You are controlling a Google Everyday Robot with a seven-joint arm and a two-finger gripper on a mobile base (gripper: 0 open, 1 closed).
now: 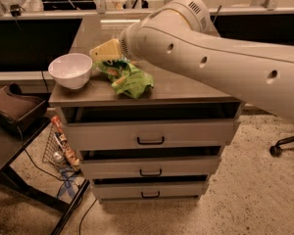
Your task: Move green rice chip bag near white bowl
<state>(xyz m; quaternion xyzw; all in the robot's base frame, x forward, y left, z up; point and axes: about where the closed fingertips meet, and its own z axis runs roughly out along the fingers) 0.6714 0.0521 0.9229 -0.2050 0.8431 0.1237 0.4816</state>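
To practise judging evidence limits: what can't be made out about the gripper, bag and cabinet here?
- Gripper, above the green rice chip bag beside the white bowl: mostly hidden by the arm in the camera view; contact with the bag unclear.
- Cabinet top behind the arm: hidden by it.
- Arm beyond the right edge: cut off.

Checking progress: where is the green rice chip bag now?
In the camera view, the green rice chip bag sits on the drawer cabinet's top, just picture-right of the white bowl, with the pincer at its far end.
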